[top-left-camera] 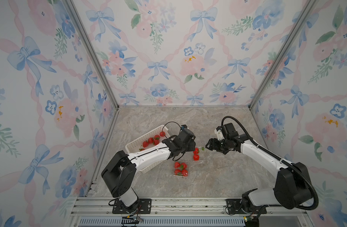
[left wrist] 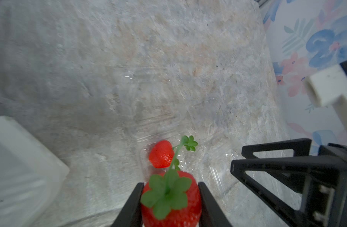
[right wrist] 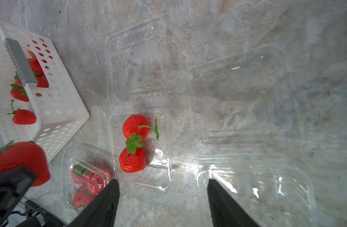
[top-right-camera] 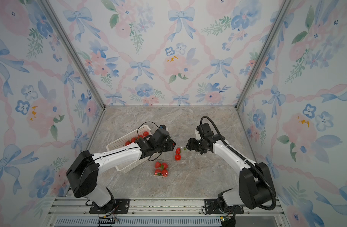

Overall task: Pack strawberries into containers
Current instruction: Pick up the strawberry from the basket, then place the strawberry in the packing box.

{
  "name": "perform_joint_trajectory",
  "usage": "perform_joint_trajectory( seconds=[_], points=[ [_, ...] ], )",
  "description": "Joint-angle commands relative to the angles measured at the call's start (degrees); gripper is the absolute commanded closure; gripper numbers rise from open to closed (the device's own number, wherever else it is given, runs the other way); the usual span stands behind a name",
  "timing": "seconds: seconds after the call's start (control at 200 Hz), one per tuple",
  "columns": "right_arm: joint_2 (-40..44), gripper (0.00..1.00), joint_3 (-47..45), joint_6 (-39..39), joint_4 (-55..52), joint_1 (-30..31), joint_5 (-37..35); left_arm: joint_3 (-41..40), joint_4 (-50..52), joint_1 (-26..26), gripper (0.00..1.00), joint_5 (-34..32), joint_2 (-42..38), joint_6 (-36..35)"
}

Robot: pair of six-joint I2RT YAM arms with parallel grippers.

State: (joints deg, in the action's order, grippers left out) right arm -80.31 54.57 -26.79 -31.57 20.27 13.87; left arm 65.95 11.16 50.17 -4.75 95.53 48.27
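On the grey marbled table (top-left-camera: 208, 182) we find the white holed basket (top-left-camera: 131, 146) at the left, holding about five strawberries (top-left-camera: 151, 140) yet to move. Near the front, one clear ribbed container (top-left-camera: 181, 169) looks shut on four; the second container (right wrist: 159, 176), mid-table, lies open with two; the third container (right wrist: 267, 188) beside it is empty. We judge the job roughly half done. Our left gripper (left wrist: 170, 185) is clamped on a glossy, green-capped berry (left wrist: 188, 214) above the second container; our right gripper (right wrist: 162, 181) stands apart, empty.
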Motion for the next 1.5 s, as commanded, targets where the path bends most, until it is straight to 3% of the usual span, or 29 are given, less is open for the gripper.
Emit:
perform_joint_trajectory(
  seconds=[0.0, 0.43, 0.81, 1.03, 1.275, 1.495],
  points=[
    [1.9, 0.27, -1.9, -0.2, -1.3, -1.2, -0.6, 2.8, 1.1, 2.3, 0.73, 0.8, 4.7, -0.4],
    [1.5, 0.27, -4.8, -0.8, 0.8, -1.9, 0.6, 6.6, 1.0, 4.4, 0.68, 1.1, 14.3, -1.1],
    [1.2, 0.27, -4.5, -0.6, 1.1, -1.5, 1.6, 7.3, 1.0, 4.4, 0.51, 1.1, 14.8, -1.6],
    [1.5, 0.27, -2.7, -0.2, 0.4, 0.5, 1.6, 6.9, 1.0, 4.5, 0.48, 0.7, 13.8, -1.8],
    [2.4, 0.27, 1.6, -0.8, -0.5, 4.2, 1.3, 2.6, 1.1, 4.1, 0.47, -5.1, 4.6, -2.0],
    [-1.3, 0.27, 7.9, -1.5, -0.3, 10.1, 0.3, -10.7, 1.1, -4.9, 0.46, -7.1, -8.9, 1.0]
  ],
)
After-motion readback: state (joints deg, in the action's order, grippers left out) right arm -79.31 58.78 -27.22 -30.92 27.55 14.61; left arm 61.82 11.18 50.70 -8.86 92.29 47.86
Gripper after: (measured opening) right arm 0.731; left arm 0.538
